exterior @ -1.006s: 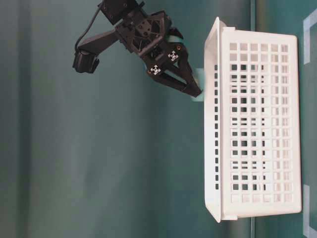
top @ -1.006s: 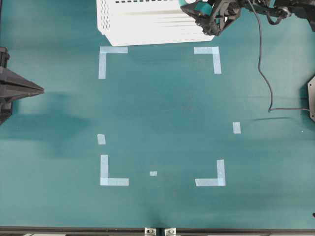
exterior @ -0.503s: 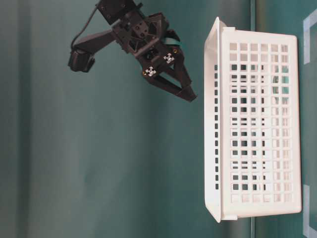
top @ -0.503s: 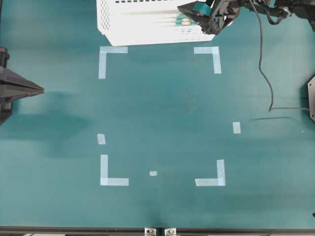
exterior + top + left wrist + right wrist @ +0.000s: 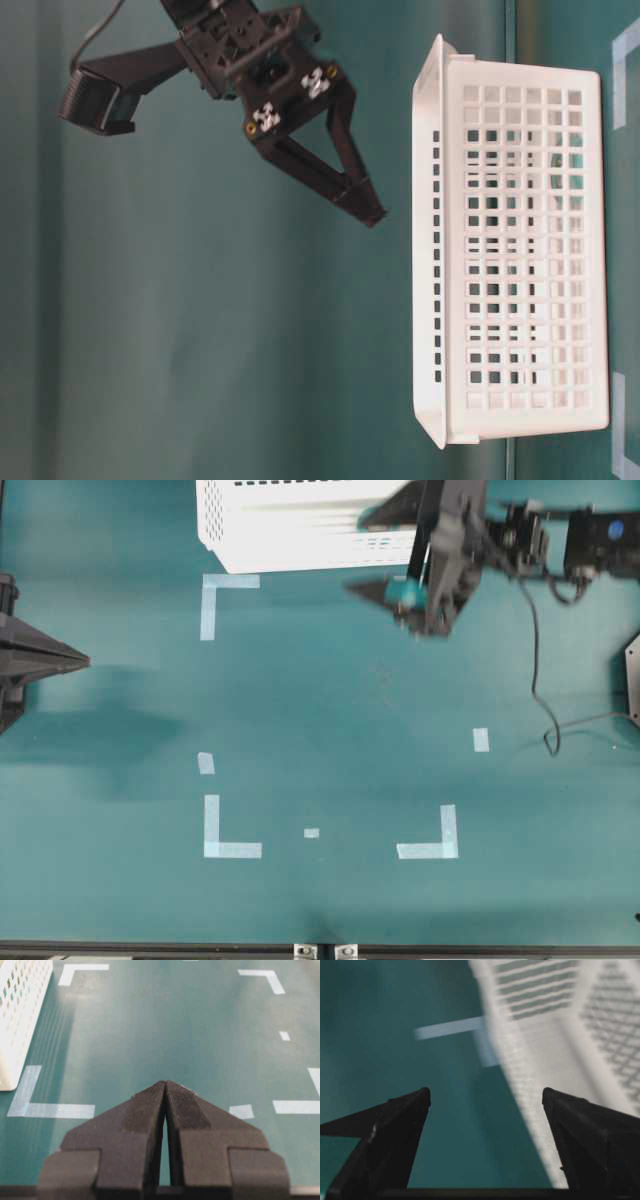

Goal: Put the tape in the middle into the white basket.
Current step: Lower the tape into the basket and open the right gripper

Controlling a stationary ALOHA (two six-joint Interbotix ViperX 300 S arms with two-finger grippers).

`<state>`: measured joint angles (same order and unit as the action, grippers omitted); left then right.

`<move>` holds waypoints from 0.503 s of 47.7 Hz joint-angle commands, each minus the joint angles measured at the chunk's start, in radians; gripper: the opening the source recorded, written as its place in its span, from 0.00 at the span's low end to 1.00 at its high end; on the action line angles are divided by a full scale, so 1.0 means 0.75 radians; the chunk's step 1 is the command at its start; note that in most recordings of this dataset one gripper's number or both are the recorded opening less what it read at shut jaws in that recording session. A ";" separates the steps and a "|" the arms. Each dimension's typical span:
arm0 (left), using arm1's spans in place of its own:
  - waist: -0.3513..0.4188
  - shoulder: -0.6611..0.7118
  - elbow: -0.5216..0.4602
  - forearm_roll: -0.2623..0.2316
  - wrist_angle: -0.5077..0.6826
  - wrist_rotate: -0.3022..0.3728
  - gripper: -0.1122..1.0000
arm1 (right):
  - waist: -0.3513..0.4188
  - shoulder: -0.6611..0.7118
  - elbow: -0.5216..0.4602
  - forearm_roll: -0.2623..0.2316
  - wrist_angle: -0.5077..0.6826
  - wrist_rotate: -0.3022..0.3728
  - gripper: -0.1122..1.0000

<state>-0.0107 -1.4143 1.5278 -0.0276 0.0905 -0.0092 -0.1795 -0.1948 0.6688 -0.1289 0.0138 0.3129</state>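
With my right gripper (image 5: 485, 1097) spread wide and empty, clear of the white basket (image 5: 520, 250) | tape roll partly in view, so I see it lies inside | left gripper (image 5: 165, 1092) pressed closed, parked aside.

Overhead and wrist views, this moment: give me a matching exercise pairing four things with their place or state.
Things:
1. right gripper
2. left gripper
3. white basket
4. L-shaped tape marks

States:
A. jaws pressed together, parked at the left table edge
B. stands at the far edge of the table
C. jaws spread wide, nothing between them
D. stuck flat on the green table, marking corners of a square

Pairs: 1-C, 2-A, 3-B, 4-D
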 commanded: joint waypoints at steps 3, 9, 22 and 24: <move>0.006 0.012 -0.018 0.000 -0.012 0.004 0.00 | 0.067 -0.029 -0.002 -0.002 -0.025 0.002 0.94; 0.006 0.012 -0.016 0.000 -0.012 0.004 0.00 | 0.119 -0.031 0.014 -0.002 -0.033 0.002 0.94; 0.006 0.012 -0.016 0.000 -0.012 0.004 0.00 | 0.135 -0.059 0.043 -0.004 -0.033 -0.002 0.94; 0.006 0.012 -0.016 0.000 -0.012 0.004 0.00 | 0.137 -0.074 0.049 -0.008 -0.033 -0.004 0.94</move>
<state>-0.0107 -1.4128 1.5263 -0.0276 0.0905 -0.0077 -0.0828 -0.2117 0.7118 -0.1304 0.0000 0.3145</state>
